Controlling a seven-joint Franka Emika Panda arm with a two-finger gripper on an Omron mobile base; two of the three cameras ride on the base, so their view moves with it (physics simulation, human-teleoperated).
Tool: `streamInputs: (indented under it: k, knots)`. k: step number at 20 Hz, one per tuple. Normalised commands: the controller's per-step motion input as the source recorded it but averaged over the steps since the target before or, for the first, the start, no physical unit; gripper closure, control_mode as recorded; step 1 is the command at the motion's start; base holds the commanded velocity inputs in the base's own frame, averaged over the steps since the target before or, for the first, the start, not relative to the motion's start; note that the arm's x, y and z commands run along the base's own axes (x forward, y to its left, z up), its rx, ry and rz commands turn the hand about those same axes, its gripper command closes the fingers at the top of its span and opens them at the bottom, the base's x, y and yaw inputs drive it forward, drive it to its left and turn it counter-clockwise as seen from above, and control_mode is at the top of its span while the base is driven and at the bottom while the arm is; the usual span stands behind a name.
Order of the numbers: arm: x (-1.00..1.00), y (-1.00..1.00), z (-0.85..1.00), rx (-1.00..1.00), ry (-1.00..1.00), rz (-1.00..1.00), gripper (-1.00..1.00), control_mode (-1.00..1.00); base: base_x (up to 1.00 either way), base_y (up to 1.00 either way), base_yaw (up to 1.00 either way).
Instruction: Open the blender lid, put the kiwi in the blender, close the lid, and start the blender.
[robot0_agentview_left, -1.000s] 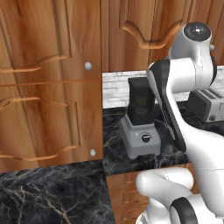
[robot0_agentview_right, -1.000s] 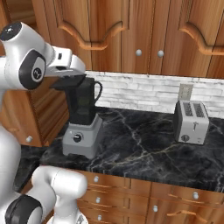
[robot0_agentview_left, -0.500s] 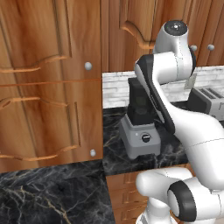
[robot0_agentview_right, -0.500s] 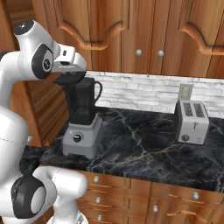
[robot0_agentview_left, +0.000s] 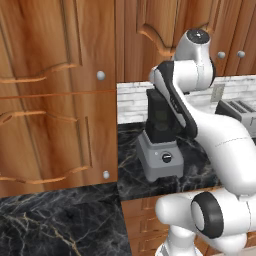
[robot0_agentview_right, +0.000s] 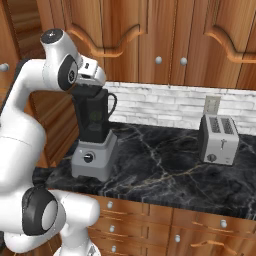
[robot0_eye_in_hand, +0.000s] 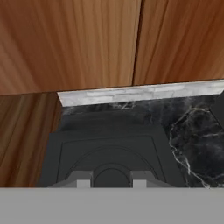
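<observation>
No lettering, label, brand, number or sign can be read anywhere, neither on the appliances nor on the wooden cabinet doors.

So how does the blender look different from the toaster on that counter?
The blender is taller, a dark tapered jar on a grey boxy base, while the toaster is one low silver-grey box. The blender's front has a round black knob; the toaster has slots across its top. The blender stands at the counter's left end under the gripper, the toaster far to the right. Both sit upright on the black marble counter.
</observation>
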Motion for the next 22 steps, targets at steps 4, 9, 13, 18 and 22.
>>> streamInputs:
  k: [4,9,13,18,22]
  knots:
    - [0.41,0.0,-0.21,0.08,0.0,0.03,1.0,-1.0,0.0,0.0,0.0]
    - [0.39,0.0,-0.19,0.06,0.0,0.04,1.0,-1.0,0.0,0.0,0.0]
    - [0.32,0.0,-0.24,0.0,0.0,0.03,1.0,-1.0,0.0,0.0,0.0]
    - [0.46,0.0,-0.07,0.02,-0.01,0.02,1.0,-1.0,0.0,0.0,0.0]
    - [0.48,0.04,-0.02,0.0,-0.03,0.0,1.0,-1.0,0.0,0.0,0.0]
